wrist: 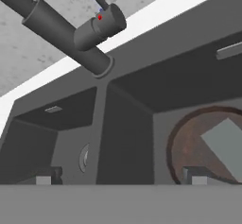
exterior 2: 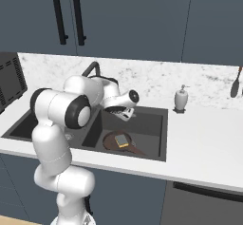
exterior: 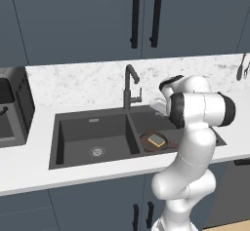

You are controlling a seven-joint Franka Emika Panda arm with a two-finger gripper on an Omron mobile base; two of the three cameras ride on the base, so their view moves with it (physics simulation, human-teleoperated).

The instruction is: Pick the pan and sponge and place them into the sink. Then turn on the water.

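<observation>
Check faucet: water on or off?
Off. No stream falls from the faucet spout in either base view; the sink basins look dry.

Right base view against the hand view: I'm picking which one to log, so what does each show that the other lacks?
Right base view alone: the soap dispenser on the counter, the cabinet handles, the arm, and the yellow sponge seen whole, lying in the pan.

Hand view alone: a close look at the faucet's side lever with its red dot, and the left basin's drain.

Both: the sink, its divider, the faucet, and the pan with the sponge in the right basin. The gripper hangs open above that basin, holding nothing.
</observation>
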